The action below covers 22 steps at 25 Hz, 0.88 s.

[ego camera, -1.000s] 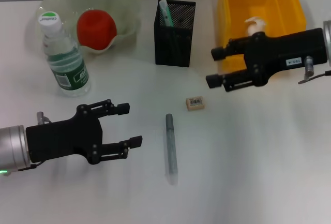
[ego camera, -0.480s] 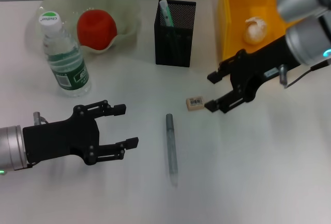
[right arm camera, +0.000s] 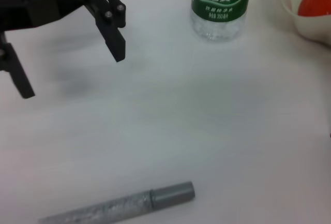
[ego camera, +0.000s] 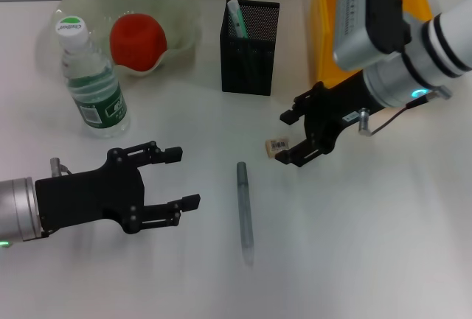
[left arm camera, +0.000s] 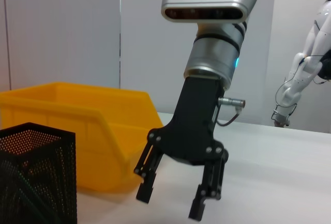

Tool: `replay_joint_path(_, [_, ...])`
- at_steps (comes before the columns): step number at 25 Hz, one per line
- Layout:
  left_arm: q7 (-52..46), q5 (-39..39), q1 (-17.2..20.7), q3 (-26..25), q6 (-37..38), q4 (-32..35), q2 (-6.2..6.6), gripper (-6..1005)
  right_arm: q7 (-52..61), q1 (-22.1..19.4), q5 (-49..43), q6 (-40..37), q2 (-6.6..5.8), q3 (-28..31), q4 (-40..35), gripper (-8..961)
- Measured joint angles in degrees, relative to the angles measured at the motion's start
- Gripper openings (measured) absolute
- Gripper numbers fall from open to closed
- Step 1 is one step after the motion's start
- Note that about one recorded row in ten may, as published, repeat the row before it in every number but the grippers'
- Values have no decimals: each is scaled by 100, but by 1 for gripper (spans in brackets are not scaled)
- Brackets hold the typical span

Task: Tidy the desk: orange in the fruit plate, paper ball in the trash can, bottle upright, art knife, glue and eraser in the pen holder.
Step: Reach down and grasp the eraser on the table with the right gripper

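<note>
The beige eraser point(ego camera: 278, 146) lies on the white desk, and my right gripper point(ego camera: 284, 138) stands open with the eraser just beyond its fingertips. A grey art knife point(ego camera: 244, 212) lies flat nearer the front. My left gripper point(ego camera: 186, 178) hovers open and empty to the left of the knife. The orange point(ego camera: 137, 39) sits in the pale green fruit plate point(ego camera: 181, 6). Beside the plate the bottle point(ego camera: 92, 87) stands upright. The black mesh pen holder point(ego camera: 249, 37) holds a green-and-white glue stick point(ego camera: 234, 15). My right arm hides the paper ball; the yellow trash can point(ego camera: 324, 32) stands behind it.
The left wrist view shows the right gripper point(left arm camera: 170, 206) pointing down in front of the trash can point(left arm camera: 77, 131) and the pen holder point(left arm camera: 36, 172). The right wrist view shows the left gripper point(right arm camera: 70, 66), the bottle point(right arm camera: 222, 6) and the knife point(right arm camera: 119, 206).
My right arm has swung from over the trash can down and left to the eraser, and now covers the paper ball in the bin. The left gripper has barely moved.
</note>
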Motion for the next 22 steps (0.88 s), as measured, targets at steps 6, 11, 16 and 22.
replay_joint_path(6, [0,-29,-14,-20,-9,5,-2,785,-119,23,224,462,6,-442,211,749])
replay_joint_path(11, [0,-43,-11,-65,-9,5,-13,785,-243,33,413,658,10,-655,332,715])
replay_joint_path(16, [-30,-44,-1,-81,-8,5,-20,785,-321,19,490,799,13,-719,444,663])
replay_joint_path(22, [-55,-49,-18,-87,-1,4,-20,785,-341,30,491,889,14,-811,527,521])
